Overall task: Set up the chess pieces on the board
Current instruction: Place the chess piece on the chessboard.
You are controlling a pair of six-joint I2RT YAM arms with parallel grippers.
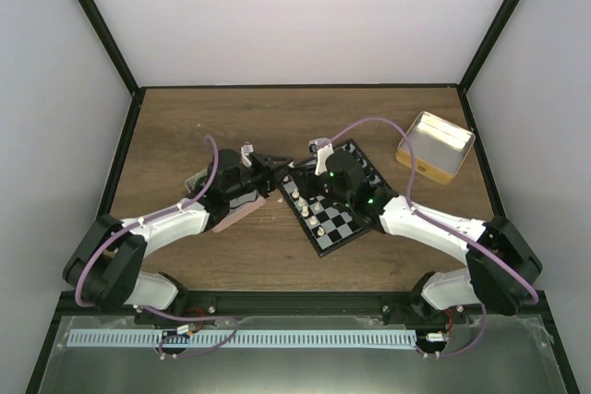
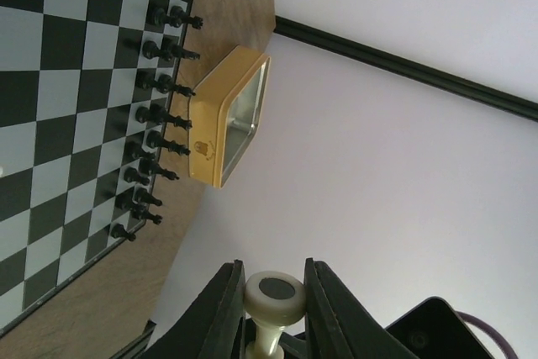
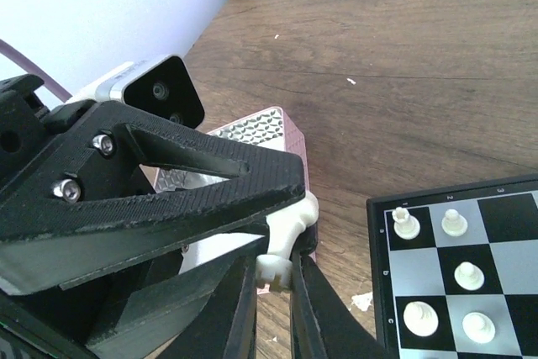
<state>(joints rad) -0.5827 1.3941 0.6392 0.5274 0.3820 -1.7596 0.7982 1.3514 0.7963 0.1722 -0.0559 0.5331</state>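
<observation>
- Wooden tabletop under white walls carries the board, lying askew.
- Left claw, just off the board's left corner, is clamped on a cream-white chessman.
- Right claw is closed on the same chessman.

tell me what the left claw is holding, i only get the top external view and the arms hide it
observer: the left wrist view shows the left claw clamped on a cream-white chess piece, round base showing.
operator: is the right claw on it too
observer: yes, in the right wrist view the right claw is closed on that same piece, beside the chessboard.
operator: black side set up
observer: the left wrist view shows black pieces in two rows along the board edge nearest the yellow tin.
</observation>
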